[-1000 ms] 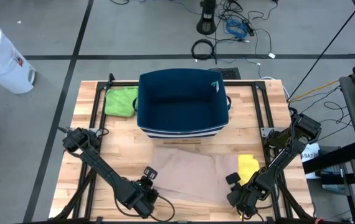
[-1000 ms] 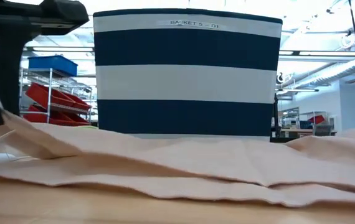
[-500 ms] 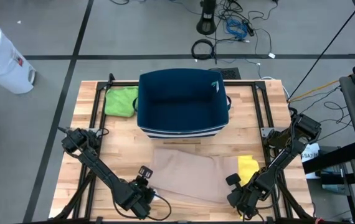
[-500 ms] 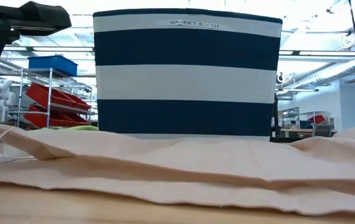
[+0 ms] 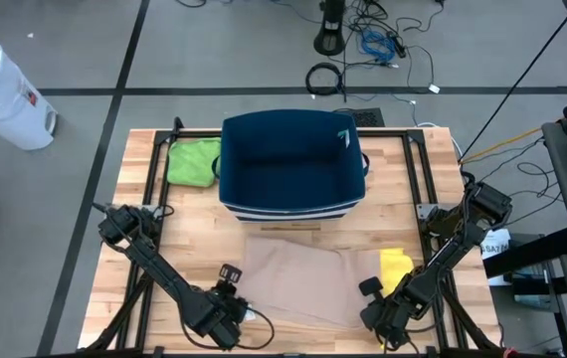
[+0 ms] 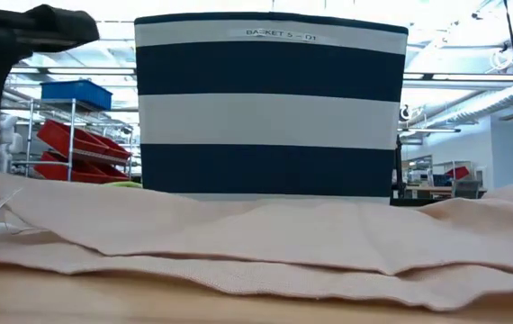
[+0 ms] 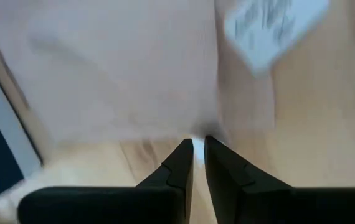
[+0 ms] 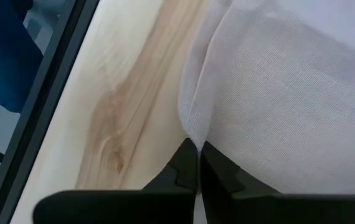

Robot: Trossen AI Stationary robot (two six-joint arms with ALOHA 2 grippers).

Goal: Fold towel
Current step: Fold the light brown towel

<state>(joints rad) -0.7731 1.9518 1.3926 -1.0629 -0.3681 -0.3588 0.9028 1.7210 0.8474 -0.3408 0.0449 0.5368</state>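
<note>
Only the right gripper's jaws now pinch the towel (image 5: 298,278).

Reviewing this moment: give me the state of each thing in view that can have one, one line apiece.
towel: spread flat on the table in front of the basket, already folded over.
left gripper: slightly open, empty, at the towel's near left corner.
right gripper: shut on the towel's near right edge.
basket: upright, open at the top.
green cloth: crumpled, left of the basket.
yellow cloth: lying loose at the towel's right.
</note>
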